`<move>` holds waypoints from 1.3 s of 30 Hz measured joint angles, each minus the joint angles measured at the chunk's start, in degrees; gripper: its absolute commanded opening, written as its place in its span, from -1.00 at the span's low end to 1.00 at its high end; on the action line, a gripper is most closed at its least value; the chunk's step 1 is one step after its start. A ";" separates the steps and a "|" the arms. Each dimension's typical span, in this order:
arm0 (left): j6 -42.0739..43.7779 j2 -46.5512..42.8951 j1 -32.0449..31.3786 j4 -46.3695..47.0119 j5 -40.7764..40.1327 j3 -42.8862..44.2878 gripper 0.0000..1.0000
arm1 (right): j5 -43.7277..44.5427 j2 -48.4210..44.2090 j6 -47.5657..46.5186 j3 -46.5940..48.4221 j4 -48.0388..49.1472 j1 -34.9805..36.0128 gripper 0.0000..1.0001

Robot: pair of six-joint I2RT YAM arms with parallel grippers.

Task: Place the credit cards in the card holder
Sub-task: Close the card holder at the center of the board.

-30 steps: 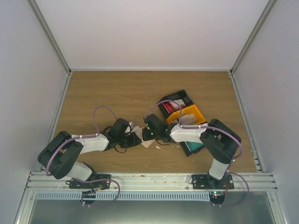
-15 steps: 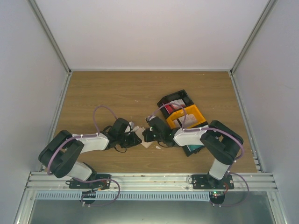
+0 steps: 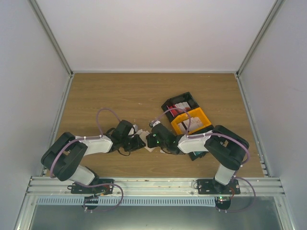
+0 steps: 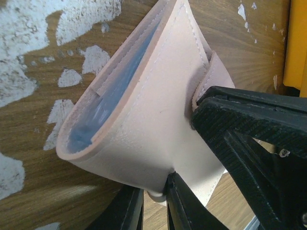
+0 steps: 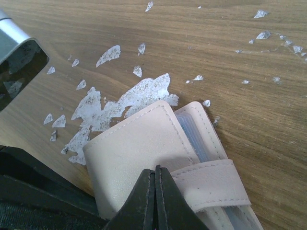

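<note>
Step in hand, as I judged it: getting the card holder opened and held steady so a card could go in.

- The holder sat on the table between the two arms, among white scraps. It was tilted up, with the pale bluish pocket gaping to one side.
- Left gripper: pinching the holder's lower edge, with a fold of beige showing between the fingers.
- Right gripper: fingers pressed together, tips on the outer flap just beside the snap tab. I saw nothing between them, and couldn't tell whether a thin layer was caught.
- No card was in either gripper. The credit cards looked to be in the black bin next to the yellow bin, but they were too small to be sure.

To do this well, I'd keep the left pinch low and firm so the mouth doesn't collapse. I'd free the right arm to fetch a card, then feed it short edge first along the bluish lining. My worry was the soft holder: it could fold or twist out of the grip under a push.
</note>
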 measured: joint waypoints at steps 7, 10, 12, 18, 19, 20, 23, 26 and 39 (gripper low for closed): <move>0.00 0.28 0.28 -0.31 0.55 0.26 -0.68 | 4.87 0.39 -0.15 -0.94 2.03 2.19 -0.99; 0.02 0.35 0.48 -0.31 0.81 0.26 -0.68 | 6.67 0.39 -0.15 -1.95 4.07 3.02 -0.99; 0.02 0.44 0.55 -0.28 1.03 0.28 -0.68 | 7.76 0.39 -0.17 -2.38 4.92 3.48 -0.99; 0.02 0.48 0.66 -0.24 1.29 0.28 -0.65 | 9.03 -0.28 -0.26 -1.60 3.50 3.93 -0.99; 0.04 0.46 0.66 -0.17 1.36 0.28 -0.64 | 9.01 -0.76 -0.42 -1.07 1.97 3.89 -0.99; 0.04 0.35 0.63 0.15 1.55 0.39 -0.62 | 8.74 -1.49 -0.57 -0.66 -0.15 3.63 -0.99; 0.22 0.39 0.52 0.98 1.29 0.61 -0.54 | 5.35 -4.55 -1.07 0.81 -8.20 1.53 -0.89; 0.50 -0.37 0.42 0.98 -0.44 0.70 -0.37 | 2.01 -7.61 -1.88 2.64 -15.93 -1.01 -0.54; 2.64 -1.79 1.44 -0.20 -2.01 1.03 -0.27 | -3.45 -14.16 -4.28 2.10 -28.00 -8.09 -0.33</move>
